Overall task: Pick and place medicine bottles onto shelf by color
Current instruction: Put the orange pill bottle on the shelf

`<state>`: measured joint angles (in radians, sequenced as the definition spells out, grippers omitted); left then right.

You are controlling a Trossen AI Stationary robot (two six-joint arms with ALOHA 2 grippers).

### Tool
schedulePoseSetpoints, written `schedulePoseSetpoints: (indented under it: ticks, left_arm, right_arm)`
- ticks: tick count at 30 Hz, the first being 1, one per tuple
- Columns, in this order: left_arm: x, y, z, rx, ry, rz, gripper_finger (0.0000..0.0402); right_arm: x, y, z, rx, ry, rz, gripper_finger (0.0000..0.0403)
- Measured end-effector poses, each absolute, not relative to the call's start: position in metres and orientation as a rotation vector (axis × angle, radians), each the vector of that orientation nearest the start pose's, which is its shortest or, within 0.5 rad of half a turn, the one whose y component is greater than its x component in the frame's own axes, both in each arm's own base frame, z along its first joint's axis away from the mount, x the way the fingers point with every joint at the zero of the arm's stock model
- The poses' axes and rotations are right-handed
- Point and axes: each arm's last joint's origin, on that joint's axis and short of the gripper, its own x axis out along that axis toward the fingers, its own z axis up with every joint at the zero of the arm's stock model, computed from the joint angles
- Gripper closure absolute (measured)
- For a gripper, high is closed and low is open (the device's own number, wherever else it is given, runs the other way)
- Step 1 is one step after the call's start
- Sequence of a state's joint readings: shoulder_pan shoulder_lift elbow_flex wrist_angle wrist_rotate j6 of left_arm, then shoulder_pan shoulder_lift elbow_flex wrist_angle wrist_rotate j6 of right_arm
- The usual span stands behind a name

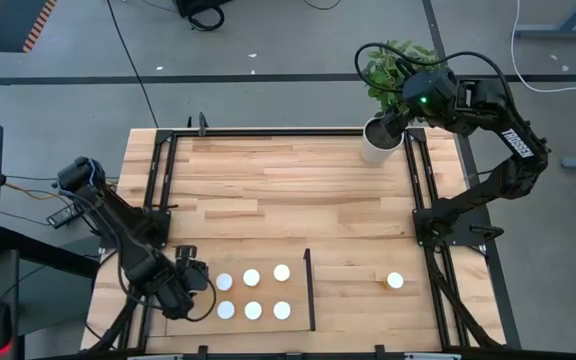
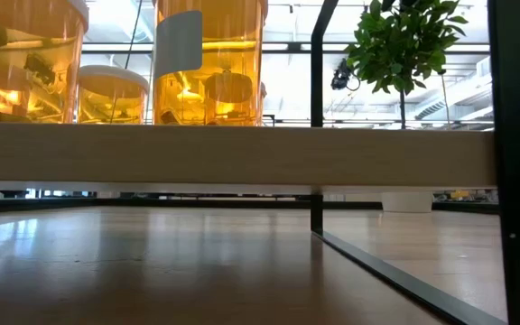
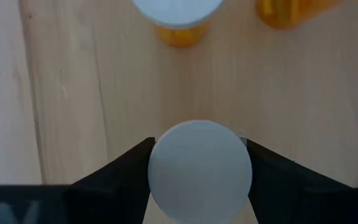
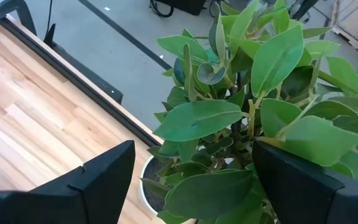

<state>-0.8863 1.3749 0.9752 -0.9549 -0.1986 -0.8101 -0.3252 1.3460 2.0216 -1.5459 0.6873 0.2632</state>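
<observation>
Bottles (image 1: 253,294) mostly placed: six white caps in two rows on shelf (image 1: 193,330), seventh bottle (image 3: 199,163) clamped in left gripper (image 1: 190,278) beside them, one bottle (image 1: 395,281) left past black divider (image 1: 309,290); right gripper (image 1: 393,122) gaping, empty, by plant (image 1: 398,65).

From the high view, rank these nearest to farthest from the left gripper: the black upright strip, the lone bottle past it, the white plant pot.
1. black upright strip, shelf's right edge
2. lone bottle, beyond the strip
3. white plant pot, far right corner

Left gripper sits at the shelf's left.
</observation>
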Motion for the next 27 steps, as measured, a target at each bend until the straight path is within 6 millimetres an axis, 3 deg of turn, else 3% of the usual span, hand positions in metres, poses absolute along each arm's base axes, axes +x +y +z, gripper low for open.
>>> schedulePoseSetpoints:
  ticks: [12, 27]
  left_arm:
    - [0.1596, -0.1853, 0.2201, 0.034, 1.304, -0.062, 0.0166]
    - [0.1611, -0.1815, 0.2282, 0.044, 1.324, -0.038, 0.0126]
  right_arm:
    - [0.1581, -0.0725, 0.4919, 0.067, 0.759, -1.047, 0.007]
    - [0.1583, -0.0726, 0.4918, 0.068, 0.759, -1.047, 0.007]
